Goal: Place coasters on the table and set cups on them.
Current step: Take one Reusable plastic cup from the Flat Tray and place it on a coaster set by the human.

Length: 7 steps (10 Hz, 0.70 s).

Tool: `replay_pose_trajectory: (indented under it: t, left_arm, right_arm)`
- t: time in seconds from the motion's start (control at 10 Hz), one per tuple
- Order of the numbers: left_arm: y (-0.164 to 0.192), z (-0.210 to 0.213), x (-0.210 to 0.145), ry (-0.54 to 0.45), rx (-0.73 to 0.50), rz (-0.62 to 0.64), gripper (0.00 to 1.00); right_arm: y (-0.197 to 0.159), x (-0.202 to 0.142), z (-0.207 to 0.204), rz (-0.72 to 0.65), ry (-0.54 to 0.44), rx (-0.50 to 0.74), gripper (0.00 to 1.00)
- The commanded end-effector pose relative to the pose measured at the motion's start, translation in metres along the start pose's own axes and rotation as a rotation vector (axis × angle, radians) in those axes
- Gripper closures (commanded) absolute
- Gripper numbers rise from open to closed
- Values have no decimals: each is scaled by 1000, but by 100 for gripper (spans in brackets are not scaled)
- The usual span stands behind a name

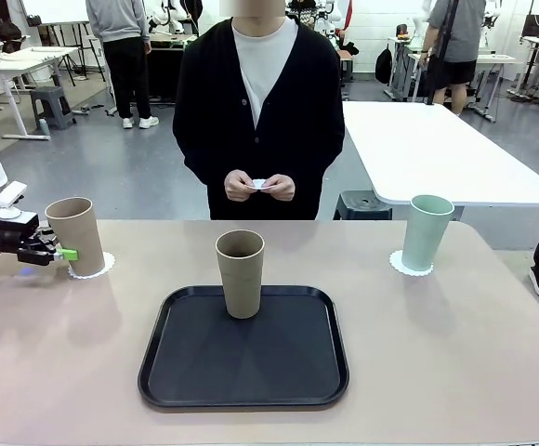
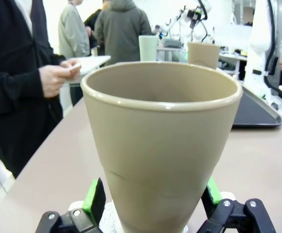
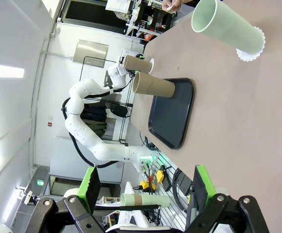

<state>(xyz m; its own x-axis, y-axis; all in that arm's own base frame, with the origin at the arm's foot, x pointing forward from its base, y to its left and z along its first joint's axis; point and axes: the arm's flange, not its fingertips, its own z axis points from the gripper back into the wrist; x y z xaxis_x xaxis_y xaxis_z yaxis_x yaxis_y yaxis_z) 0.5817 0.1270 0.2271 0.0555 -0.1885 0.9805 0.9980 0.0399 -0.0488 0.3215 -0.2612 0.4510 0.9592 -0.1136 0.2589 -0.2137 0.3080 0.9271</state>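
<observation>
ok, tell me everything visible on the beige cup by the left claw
The tall tapered beige-brown matte tumbler is handleless, with a rounded rim and a faint line low on its wall. It stands upright on a white scalloped round coaster near the left edge of the beige-tan table. The left claw straddles its lower part, green pads on either side; whether they press it I cannot tell.

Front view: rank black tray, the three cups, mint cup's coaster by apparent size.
1. Black tray.
2. Roughly alike: tray cup looks tallest but stands nearer; left beige cup; mint cup.
3. Coaster.
</observation>
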Motion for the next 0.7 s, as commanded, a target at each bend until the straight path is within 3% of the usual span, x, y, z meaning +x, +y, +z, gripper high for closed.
replay_pose_trajectory:
  t: [0.0,0.6]
  left_arm:
    - [2,1,-1,74,-17,-19,0]
    - [-2,15,11,219,-11,-42,0]
  right_arm:
    - [2,3,0,-13,-14,1,0]
    - [2,3,0,-13,-14,1,0]
